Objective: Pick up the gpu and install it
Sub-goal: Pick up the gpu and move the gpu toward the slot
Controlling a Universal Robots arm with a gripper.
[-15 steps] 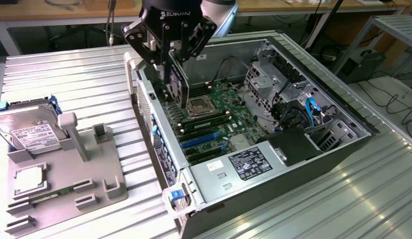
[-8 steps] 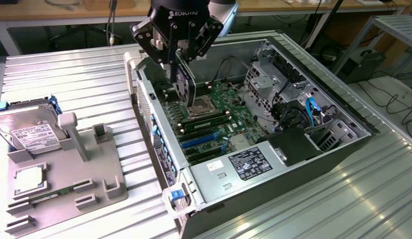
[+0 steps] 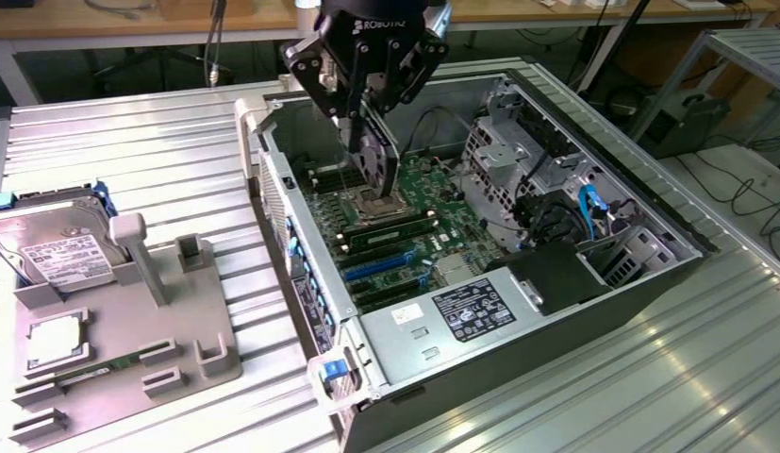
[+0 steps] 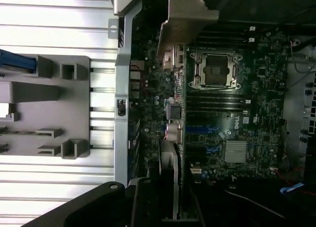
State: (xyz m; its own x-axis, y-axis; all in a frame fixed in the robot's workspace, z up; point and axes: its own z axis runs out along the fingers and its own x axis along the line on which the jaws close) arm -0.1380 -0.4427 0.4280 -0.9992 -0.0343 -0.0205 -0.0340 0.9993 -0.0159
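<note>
Gpu (image 3: 383, 175) hanging over the open computer case (image 3: 540, 363)

Clamped in the gripper (image 3: 364, 137), the gpu is hanging edge-down above the motherboard (image 3: 408, 222), which is lying on the case's floor. The power supply (image 3: 472, 307) is sitting at the case's near end. To the exterior view's left of the case, a parts holder (image 3: 175, 349) is lying on the table (image 3: 138, 132), and a hard drive (image 3: 50, 247) is resting farther left still.

Ribbed metal table (image 3: 151, 142) carries open computer case (image 3: 528, 363) and grey holder (image 3: 125, 330).

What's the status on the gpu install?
Gripper shut on gpu. Card upright inside case, over CPU socket, not seated. No obstruction seen at blue slots.
</note>
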